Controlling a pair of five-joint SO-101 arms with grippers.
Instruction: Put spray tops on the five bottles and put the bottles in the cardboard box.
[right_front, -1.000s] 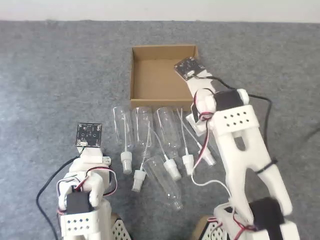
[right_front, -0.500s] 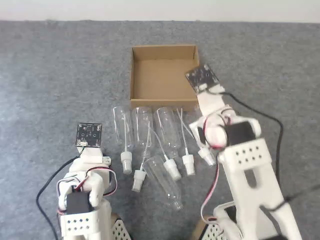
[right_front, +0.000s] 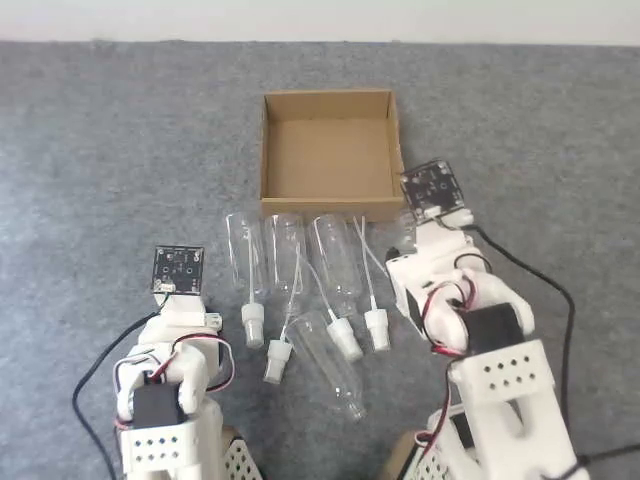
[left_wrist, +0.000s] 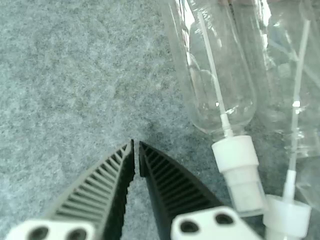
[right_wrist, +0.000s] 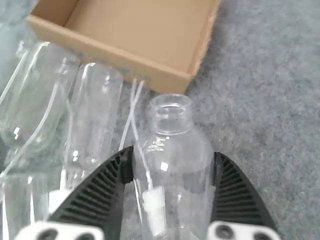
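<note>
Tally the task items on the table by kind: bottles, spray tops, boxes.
Clear bottles: 5
White spray tops: 4 plainly seen; a white shape seen through the rightmost bottle may be a fifth
Cardboard box: 1
Total: 10, or 11 if the fifth top counts

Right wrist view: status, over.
Left pincer shut over carpet. Right pincer astride uncapped bottle, grip unconfirmed. Spray top alongside it. Cardboard box empty.

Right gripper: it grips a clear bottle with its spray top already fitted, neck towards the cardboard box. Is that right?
No. The bottle in the right gripper has no spray top: the right wrist view shows its neck open, towards the cardboard box.
</note>
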